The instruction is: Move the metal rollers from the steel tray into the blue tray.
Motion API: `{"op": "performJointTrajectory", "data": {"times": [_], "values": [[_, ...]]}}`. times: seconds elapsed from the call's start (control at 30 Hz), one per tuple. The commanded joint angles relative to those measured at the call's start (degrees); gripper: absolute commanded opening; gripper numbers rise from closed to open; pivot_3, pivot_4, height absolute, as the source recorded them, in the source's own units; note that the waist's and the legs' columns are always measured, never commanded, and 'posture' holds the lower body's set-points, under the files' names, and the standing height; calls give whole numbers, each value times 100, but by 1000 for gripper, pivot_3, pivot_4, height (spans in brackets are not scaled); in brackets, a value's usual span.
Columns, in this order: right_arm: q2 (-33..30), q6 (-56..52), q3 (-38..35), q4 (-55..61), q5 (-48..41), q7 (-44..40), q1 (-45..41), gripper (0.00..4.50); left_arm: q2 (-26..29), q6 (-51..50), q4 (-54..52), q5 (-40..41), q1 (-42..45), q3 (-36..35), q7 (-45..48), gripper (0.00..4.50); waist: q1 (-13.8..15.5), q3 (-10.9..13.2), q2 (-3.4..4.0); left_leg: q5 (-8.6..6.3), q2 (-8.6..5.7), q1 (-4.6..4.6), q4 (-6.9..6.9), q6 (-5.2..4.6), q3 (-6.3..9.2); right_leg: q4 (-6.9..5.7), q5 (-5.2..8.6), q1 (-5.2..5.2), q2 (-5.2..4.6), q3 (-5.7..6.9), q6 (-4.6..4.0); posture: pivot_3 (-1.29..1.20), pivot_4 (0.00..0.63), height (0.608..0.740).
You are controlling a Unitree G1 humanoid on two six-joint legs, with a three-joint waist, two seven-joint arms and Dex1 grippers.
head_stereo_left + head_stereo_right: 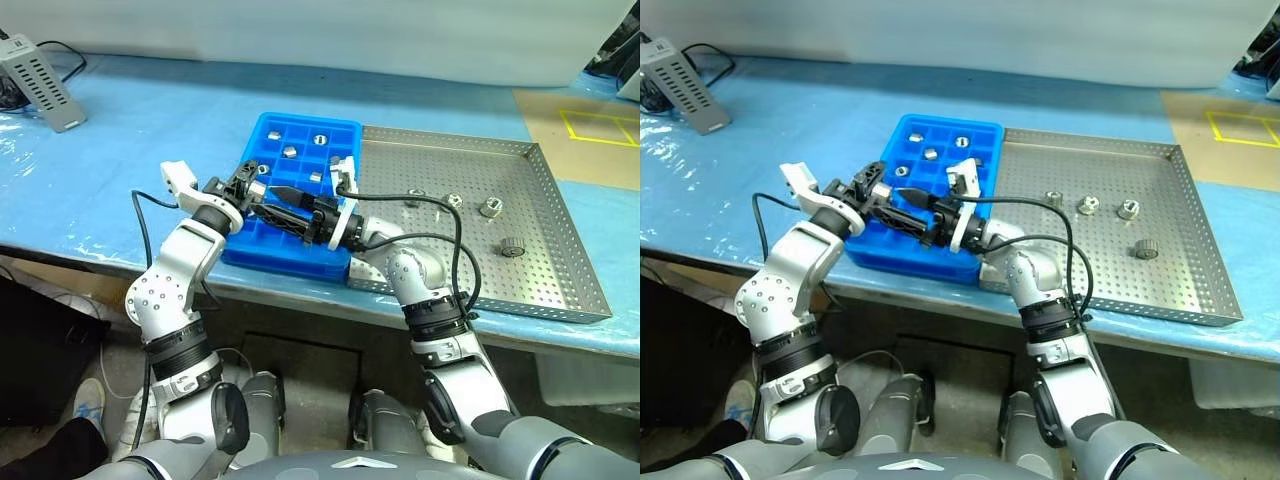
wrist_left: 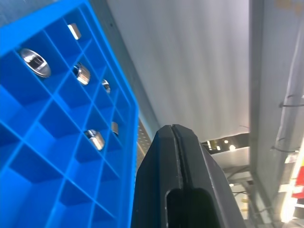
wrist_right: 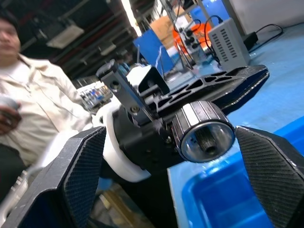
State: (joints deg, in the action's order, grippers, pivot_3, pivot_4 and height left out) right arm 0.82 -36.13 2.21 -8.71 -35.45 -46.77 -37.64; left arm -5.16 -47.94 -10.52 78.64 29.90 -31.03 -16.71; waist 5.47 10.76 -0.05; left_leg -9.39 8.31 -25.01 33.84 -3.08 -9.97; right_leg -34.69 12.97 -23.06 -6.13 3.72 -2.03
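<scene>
arms: silver-grey shells, black joint rings
wrists: white collars
grippers: left gripper (image 1: 262, 188), right gripper (image 1: 283, 203), black fingers
cables: black, looped

1. No readable text, label, brand or number on anything in view.
2. Grey box (image 1: 42, 82) with vent slots, on the table well off beyond the left gripper (image 1: 262, 192): no marking legible.
3. Yellow square outline (image 1: 600, 127) taped on a brown board, far past the right gripper (image 1: 283, 196) side: a floor-type mark, no lettering.
</scene>
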Motion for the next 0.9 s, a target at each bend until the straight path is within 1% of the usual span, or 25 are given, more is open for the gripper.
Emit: {"op": "performJointTrajectory", "data": {"times": [0.03,0.13,0.27,0.37,0.6,0.7,0.77,0.87,0.9], "values": [[165,-312,-261,203,-493,140,-90,4500,75,-12,-124,532,-148,276,58,18,0,0,0,2,-1,2,-7,4,0,1,0,0,0,0,0,51,150,740],[240,-500,-407,76,-610,335,-169,4500,239,-89,-268,719,-309,554,272,18,4,0,-2,17,-2,11,-47,25,0,10,0,-4,3,1,3,57,150,740],[249,-722,-411,-9,-619,501,-225,4500,389,-22,-406,888,-430,845,460,18,4,0,-3,33,3,26,-81,51,1,12,2,-5,16,2,11,58,150,740],[232,-910,-380,-64,-639,560,-234,4500,533,67,-507,835,-484,1034,689,18,2,0,-3,38,18,30,-85,60,2,13,0,-4,34,1,18,57,150,740],[228,-1152,-379,-190,-621,705,-245,4500,700,353,-634,929,-530,1208,1006,18,6,0,-4,80,57,71,-138,129,4,13,-7,1,85,-6,31,54,150,740],[260,-1208,-450,-220,-732,728,-244,3883,739,465,-617,909,-535,1249,1053,0,4,0,-4,91,58,99,-161,148,4,12,-5,10,93,-12,31,55,150,740],[272,-1254,-502,-229,-832,715,-245,3256,756,531,-615,903,-533,1262,1073,0,1,0,-4,92,61,99,-161,148,4,12,-5,10,97,-13,31,55,150,740],[300,-1355,-622,-245,-1031,731,-241,2201,764,660,-641,928,-524,1251,1112,0,3,-2,-6,92,60,98,-161,148,4,12,-6,10,99,-14,31,55,150,740],[317,-1402,-687,-253,-1122,740,-242,2064,761,703,-653,953,-520,1244,1137,0,9,-2,-6,92,60,98,-161,148,4,11,-6,10,99,-14,31,56,150,740]]}}
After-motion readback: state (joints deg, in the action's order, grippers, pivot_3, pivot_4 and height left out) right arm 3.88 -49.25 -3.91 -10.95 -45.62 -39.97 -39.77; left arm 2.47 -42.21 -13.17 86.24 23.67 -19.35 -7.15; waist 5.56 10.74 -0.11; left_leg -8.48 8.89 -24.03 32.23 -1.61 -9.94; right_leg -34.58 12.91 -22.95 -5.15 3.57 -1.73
